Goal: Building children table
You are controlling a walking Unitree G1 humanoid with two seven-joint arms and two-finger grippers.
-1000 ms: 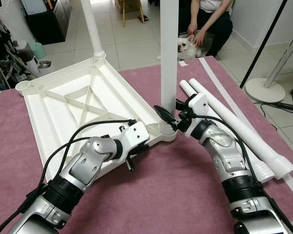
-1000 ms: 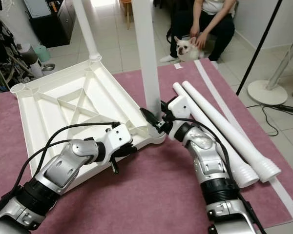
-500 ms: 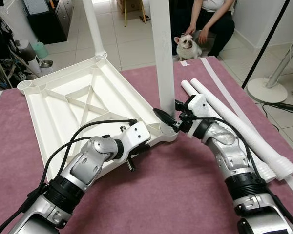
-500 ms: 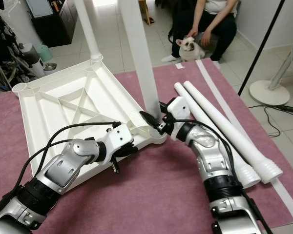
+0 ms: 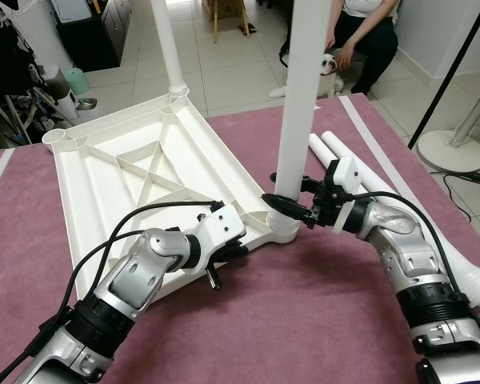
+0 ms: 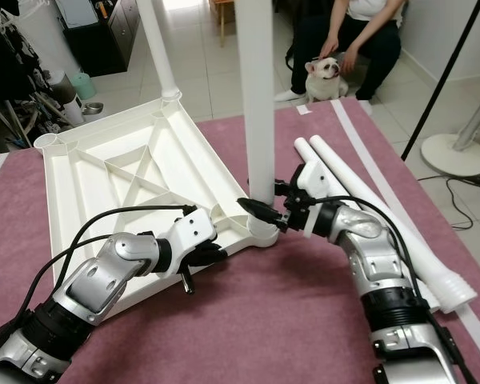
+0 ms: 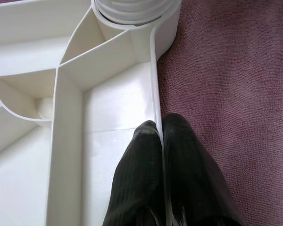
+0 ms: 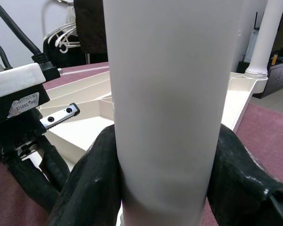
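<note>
Since a second ago the tall white plastic table leg (image 5: 298, 104) has swung from a slight lean to nearly upright in the corner socket (image 5: 284, 226), and the right gripper (image 5: 286, 210) has stayed clamped on it low down. Its two black fingers (image 8: 92, 188) press on either side of the leg's round wall, just above the socket, so the leg fills the space between the jaws.

The left gripper (image 7: 162, 141) is pinched on the raised side rim of the upturned white plastic tabletop with crossed ribs (image 5: 136, 172): one finger lies inside the tray-like underside, the other outside over the mauve carpet-like mat (image 5: 304, 320), with the thin wall held between them. The socket sits straight ahead of these jaws, along the same rim.

A second white leg (image 5: 166, 44) stands in the far corner of the tabletop. Two loose white tubular legs (image 6: 368, 188) lie side by side on the mat beyond the right arm, close to it. Mat lies open in front of the nearer rim. At the mat's far edge a person sits (image 6: 360, 32) with a small pale dog (image 6: 323, 76).
</note>
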